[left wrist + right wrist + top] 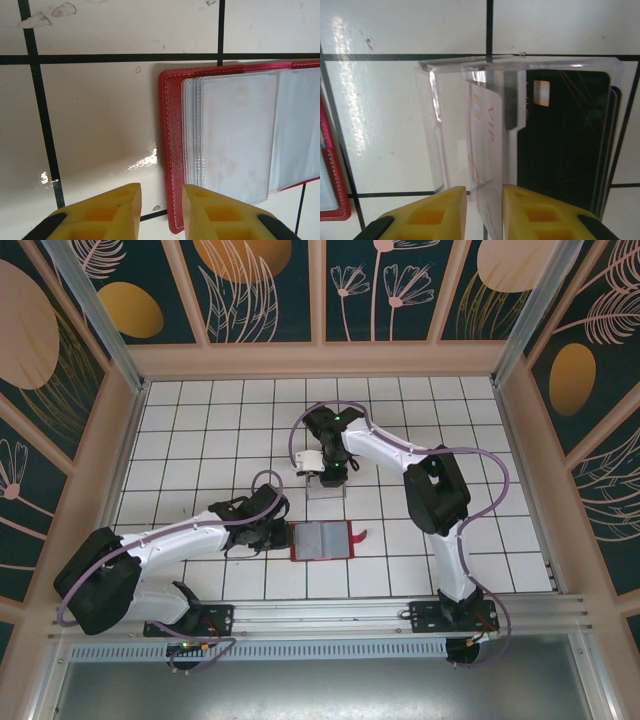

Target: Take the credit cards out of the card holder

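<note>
1. As the overhead camera shows it, the red wallet (pixel 322 540) lies open and flat on the white tiled table (pixel 200 420), with its snap tab (pixel 360 534) sticking out to the right. The left jaws sit at the wallet's left edge. A clear box (pixel 325 490) lies just behind the wallet, farther from the arm bases, and the right jaws are directly over it.
2. From the left wrist, the wallet (pixel 169 150) shows its red stitched border and a fan of cloudy plastic sleeves (pixel 235 135). Whether any sleeve holds a card cannot be told. The left jaws stand slightly apart with the wallet's red edge and a strip of table showing between them, grasping nothing. The right-hand yellow finger (pixel 220 215) overlaps the wallet's near corner, but contact cannot be judged.
3. From the right wrist, a pale card (pixel 487 130) stands tilted inside the clear box (pixel 432 125), and its lower end runs into the gap between the right jaws. Those jaws are parted wider than the card is thick, so they look released. Dark cards (pixel 565 140), at least 2 stacked, lie flat in the box's right part. The wallet's red edge (pixel 331 170) shows at lower left.
</note>
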Controlling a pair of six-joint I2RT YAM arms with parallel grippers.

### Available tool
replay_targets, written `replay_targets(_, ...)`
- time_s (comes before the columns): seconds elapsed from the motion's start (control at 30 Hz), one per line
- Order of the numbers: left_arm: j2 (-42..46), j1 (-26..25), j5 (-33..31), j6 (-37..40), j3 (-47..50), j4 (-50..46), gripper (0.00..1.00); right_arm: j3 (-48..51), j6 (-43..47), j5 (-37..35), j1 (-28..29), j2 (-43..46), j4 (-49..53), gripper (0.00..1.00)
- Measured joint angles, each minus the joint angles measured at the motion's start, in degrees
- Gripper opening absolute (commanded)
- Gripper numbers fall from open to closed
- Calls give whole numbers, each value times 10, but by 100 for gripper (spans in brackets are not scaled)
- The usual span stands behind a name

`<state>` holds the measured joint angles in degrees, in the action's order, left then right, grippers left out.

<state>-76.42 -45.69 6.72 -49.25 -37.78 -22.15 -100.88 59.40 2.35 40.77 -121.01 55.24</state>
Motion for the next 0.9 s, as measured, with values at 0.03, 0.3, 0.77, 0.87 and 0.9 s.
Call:
replay_targets(0.03,0,0,0,0,0,0,30,1,-2,-4,0,1,-3,26)
replay_targets(0.3,0,1,-9,-2,0,0,29,40,-37,-22,4,51,-42,27)
replay_targets(0.77,-10,28,-25,1,-4,8,30,192,-357,-24,15,191,-201,28)
replay_targets(0.87,-11,36,-32,4,-11,12,30,257,-469,-28,27,249,-241,30)
replay_targets(0.9,-12,39,-34,6,-14,14,30,273,-506,-32,32,266,-246,28)
